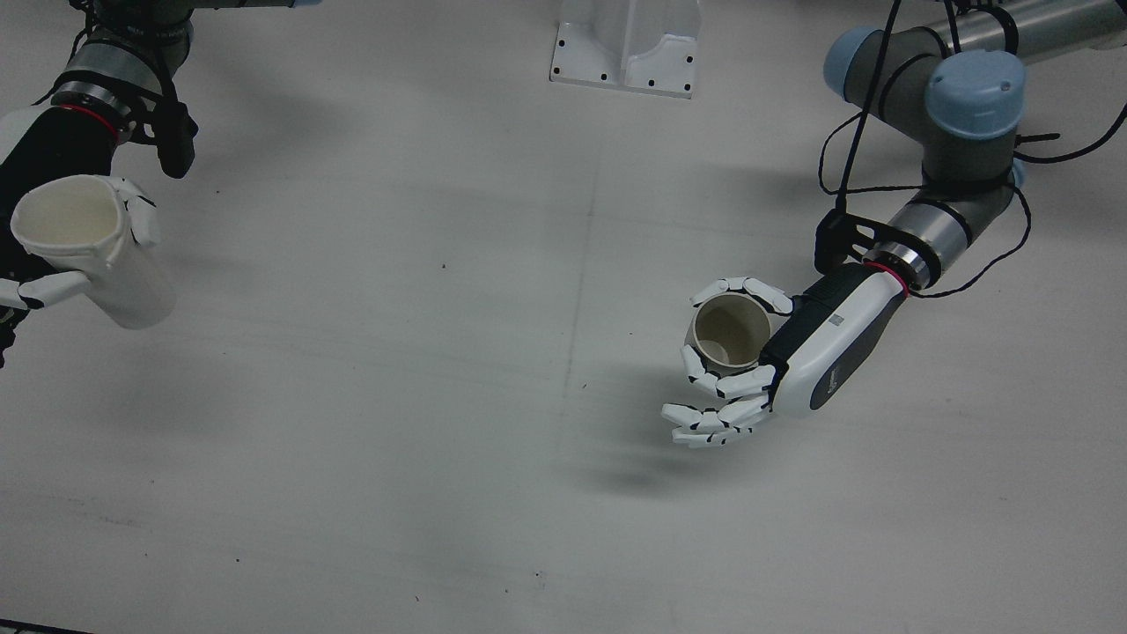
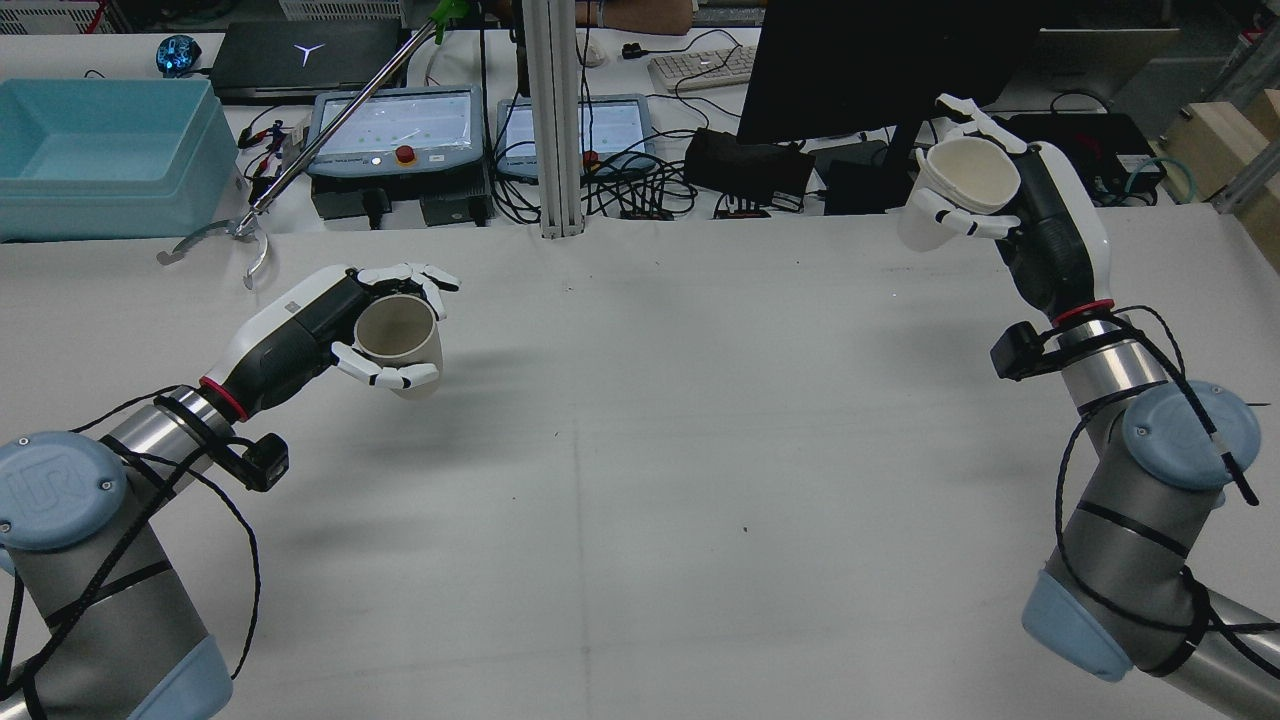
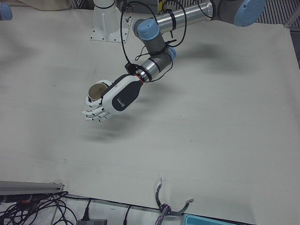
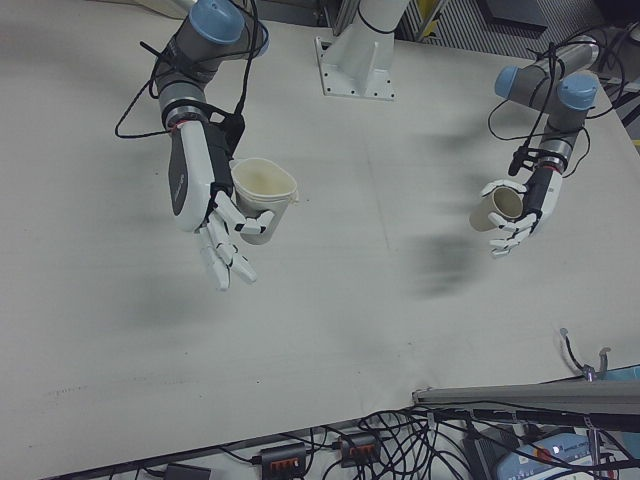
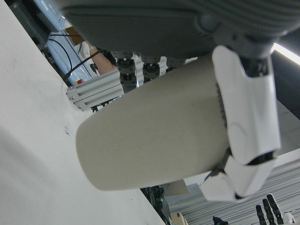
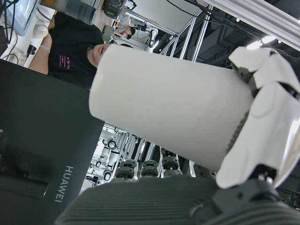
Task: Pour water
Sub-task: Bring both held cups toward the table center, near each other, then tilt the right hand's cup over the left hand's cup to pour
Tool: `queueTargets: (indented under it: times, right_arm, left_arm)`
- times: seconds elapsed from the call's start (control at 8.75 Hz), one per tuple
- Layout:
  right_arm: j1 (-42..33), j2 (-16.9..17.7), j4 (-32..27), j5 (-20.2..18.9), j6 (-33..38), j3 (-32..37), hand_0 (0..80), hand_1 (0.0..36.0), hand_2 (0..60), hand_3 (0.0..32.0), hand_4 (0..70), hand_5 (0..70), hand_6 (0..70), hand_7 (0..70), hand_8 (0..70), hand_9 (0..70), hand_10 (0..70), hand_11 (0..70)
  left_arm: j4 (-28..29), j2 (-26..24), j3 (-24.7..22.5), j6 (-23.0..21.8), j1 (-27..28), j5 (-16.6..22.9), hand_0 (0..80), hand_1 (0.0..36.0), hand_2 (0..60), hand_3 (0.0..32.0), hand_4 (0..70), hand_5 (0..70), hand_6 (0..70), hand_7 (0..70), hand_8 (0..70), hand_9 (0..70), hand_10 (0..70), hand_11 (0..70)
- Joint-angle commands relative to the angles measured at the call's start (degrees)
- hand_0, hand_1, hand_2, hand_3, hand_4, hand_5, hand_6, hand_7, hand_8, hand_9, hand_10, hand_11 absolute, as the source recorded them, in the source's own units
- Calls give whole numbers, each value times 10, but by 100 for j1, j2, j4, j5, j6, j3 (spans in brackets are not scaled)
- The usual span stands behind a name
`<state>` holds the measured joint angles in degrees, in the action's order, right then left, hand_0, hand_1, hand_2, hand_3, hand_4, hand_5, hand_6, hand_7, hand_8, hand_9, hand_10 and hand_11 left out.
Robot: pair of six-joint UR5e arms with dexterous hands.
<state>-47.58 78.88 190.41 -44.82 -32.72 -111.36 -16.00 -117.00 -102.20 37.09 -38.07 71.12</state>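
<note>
Upper right of the rear view, the right hand (image 2: 1010, 215) wraps fingers around a lifted white cup (image 2: 950, 195); at left, the left hand (image 2: 330, 335) clasps a beige cup (image 2: 400, 340), mouth up, likely to receive the pour.

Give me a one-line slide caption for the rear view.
Both hands hold cups above the table: left hand a beige cup, right hand a white cup, far apart.
</note>
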Motion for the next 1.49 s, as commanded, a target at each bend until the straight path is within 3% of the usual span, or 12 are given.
queueTargets:
  times: [0.0, 0.34, 0.57, 0.91, 1.14, 1.26, 1.37]
  right_arm:
    - [3, -222, 171, 61, -383, -368, 485, 236, 527, 0, 287, 700, 115, 180, 36, 75, 43, 75]
    - [432, -916, 154, 166, -1321, -334, 484, 243, 558, 0, 284, 700, 118, 187, 40, 80, 46, 80]
    - [862, -1102, 128, 429, -1920, -360, 482, 246, 580, 0, 286, 700, 123, 192, 39, 78, 46, 79]
    - [1170, -1444, 119, 334, -3429, -666, 475, 263, 600, 0, 263, 700, 118, 181, 35, 72, 49, 85]
    - [1722, -1516, 110, 299, -5034, -1454, 472, 276, 600, 0, 256, 700, 117, 177, 30, 64, 49, 85]
    - [1847, -1481, 119, 72, -5626, -1685, 469, 283, 600, 0, 249, 700, 117, 175, 28, 61, 51, 89]
    - [1848, -1420, 127, -113, -5762, -1757, 467, 281, 600, 0, 238, 700, 116, 168, 29, 61, 54, 93]
  left_arm:
    - [-140, -499, 191, 114, 299, -28, 550, 360, 600, 0, 407, 700, 180, 294, 132, 208, 107, 181]
    - [-140, -648, 174, 132, 326, -37, 550, 360, 600, 0, 403, 699, 179, 293, 133, 208, 107, 182]
    - [-184, -884, 191, 227, 772, -46, 555, 360, 600, 0, 402, 700, 179, 294, 132, 208, 106, 180]
    - [-184, -1201, 200, 543, 1108, -46, 554, 360, 600, 0, 403, 700, 180, 293, 132, 207, 106, 180]
    - [-175, -1202, 200, 571, 1100, -46, 558, 360, 600, 0, 403, 700, 181, 295, 132, 207, 106, 180]
    - [-175, -1193, 209, 571, 1091, -46, 555, 360, 600, 0, 399, 700, 180, 293, 132, 208, 106, 181]
    - [-175, -1193, 209, 571, 1082, -46, 555, 360, 600, 0, 398, 700, 179, 292, 131, 206, 105, 180]
